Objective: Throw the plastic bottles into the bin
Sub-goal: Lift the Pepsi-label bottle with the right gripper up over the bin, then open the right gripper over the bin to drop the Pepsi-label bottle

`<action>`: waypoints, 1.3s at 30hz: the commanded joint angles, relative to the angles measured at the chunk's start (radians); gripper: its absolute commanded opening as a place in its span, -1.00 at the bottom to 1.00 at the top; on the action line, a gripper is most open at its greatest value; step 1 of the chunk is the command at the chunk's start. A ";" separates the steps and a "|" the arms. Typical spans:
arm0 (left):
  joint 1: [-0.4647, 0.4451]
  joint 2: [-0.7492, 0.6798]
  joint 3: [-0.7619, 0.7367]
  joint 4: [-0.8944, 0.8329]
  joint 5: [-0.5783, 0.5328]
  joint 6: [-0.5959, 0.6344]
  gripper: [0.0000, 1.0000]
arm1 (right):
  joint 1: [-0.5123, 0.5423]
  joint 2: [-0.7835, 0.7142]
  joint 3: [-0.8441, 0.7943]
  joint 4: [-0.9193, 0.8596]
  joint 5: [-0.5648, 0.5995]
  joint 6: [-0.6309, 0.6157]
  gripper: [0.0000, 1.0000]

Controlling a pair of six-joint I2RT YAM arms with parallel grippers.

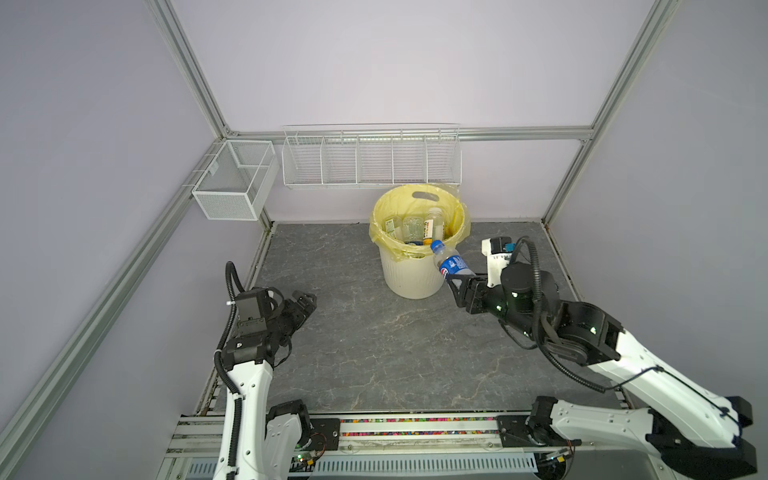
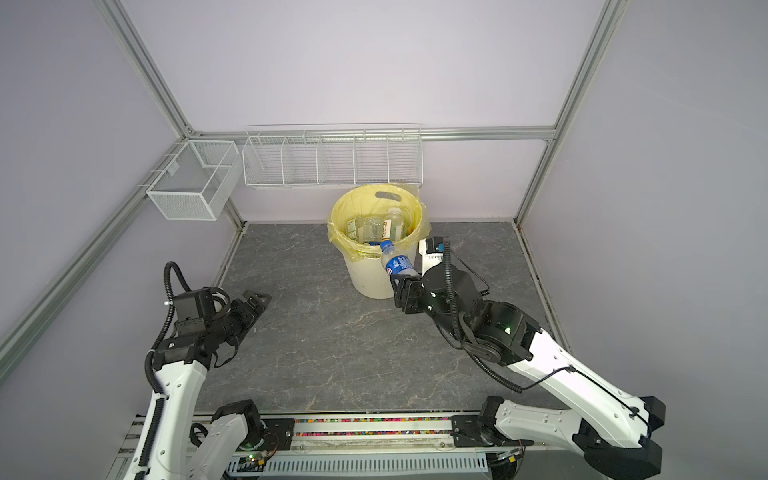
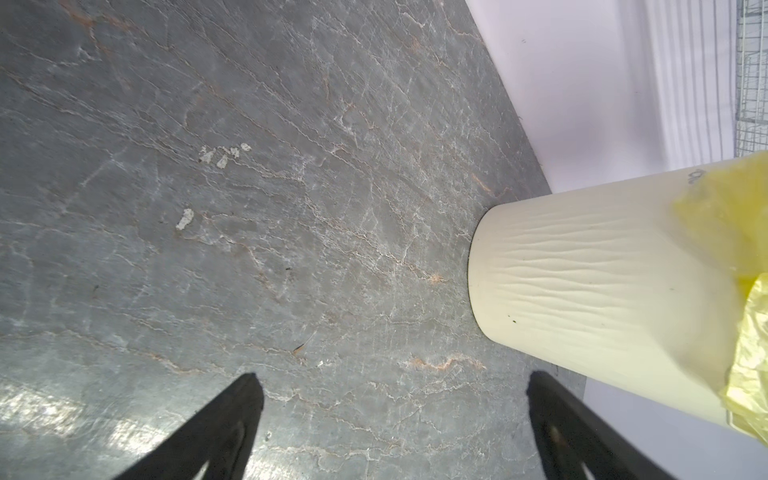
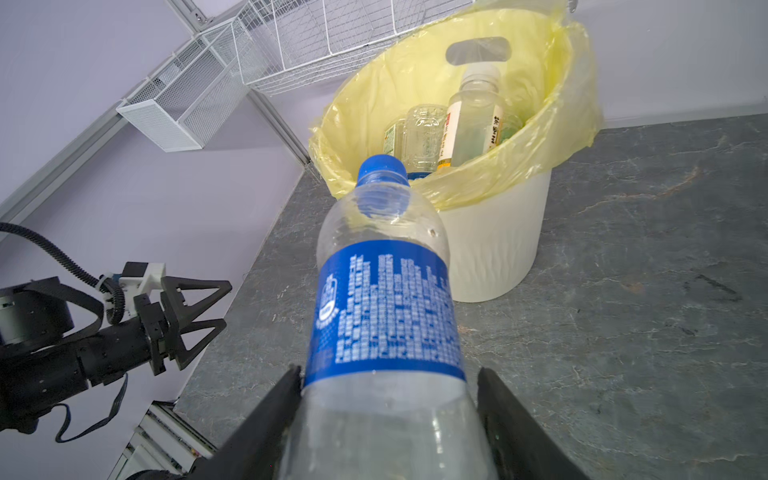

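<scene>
Right pincer [image 4: 389, 370] holds a blue-labelled bottle [image 4: 386, 307]; bin [image 4: 494, 249] just ahead contains several bottles [image 4: 473, 120]. Left pincer [image 3: 392, 377] wide, empty. Likely the last one.

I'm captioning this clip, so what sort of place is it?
Probably a robot test cell, not a home: an aluminium frame with lilac walls boxes in a stone-look tabletop, a left arm and a right arm are mounted at its front edge, and wire baskets hang from the frame.
</scene>
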 commanded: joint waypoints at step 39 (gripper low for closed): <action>-0.003 0.042 0.015 0.001 0.003 0.043 0.99 | -0.320 0.188 0.319 -0.135 -0.183 -0.187 0.76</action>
